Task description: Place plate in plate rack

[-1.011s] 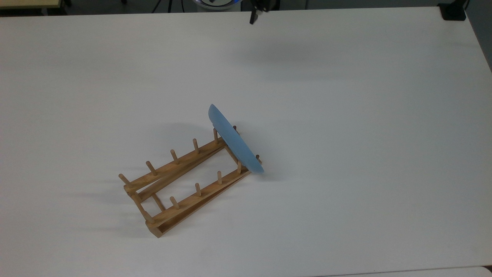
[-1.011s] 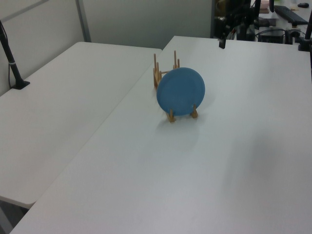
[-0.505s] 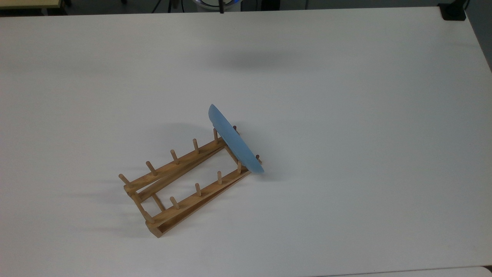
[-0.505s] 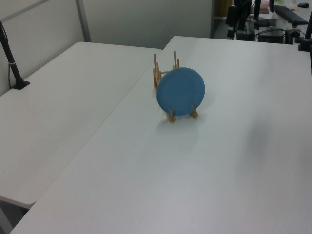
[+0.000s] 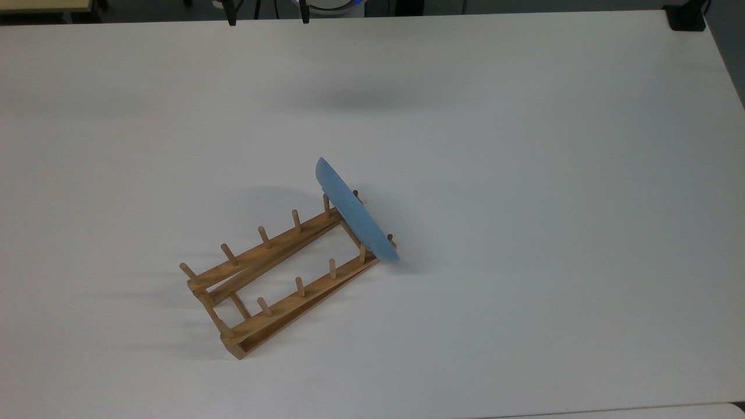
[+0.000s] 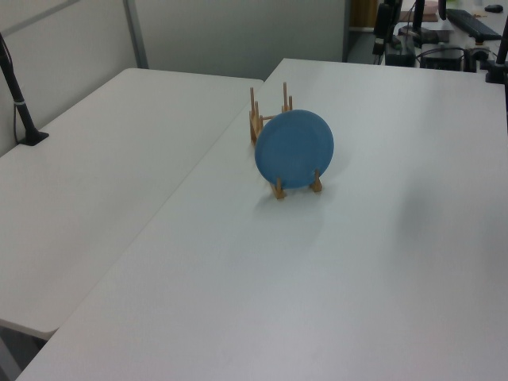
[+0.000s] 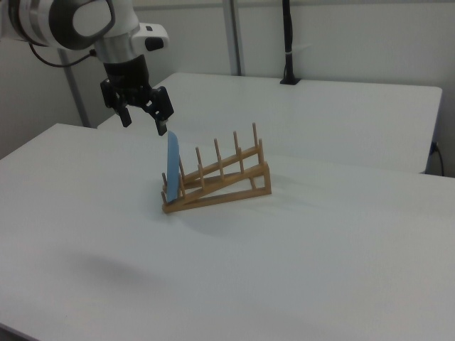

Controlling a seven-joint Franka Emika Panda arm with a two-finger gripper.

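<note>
The plate (image 5: 355,212) — rigid, glossy, probably slippery, best gripped at its top rim — stands on edge in the plate rack (image 5: 273,273), gripper (image 7: 144,121) spread and empty.

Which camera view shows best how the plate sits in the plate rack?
The right view: the plate stands on edge between the end pegs of the plate rack, at its low end. The top view gives the plate as a slanted sliver across the rails. The left view shows its round face hiding most of the rack.

overhead, two opposite obliques, shared table (image 5: 524,174)
</note>
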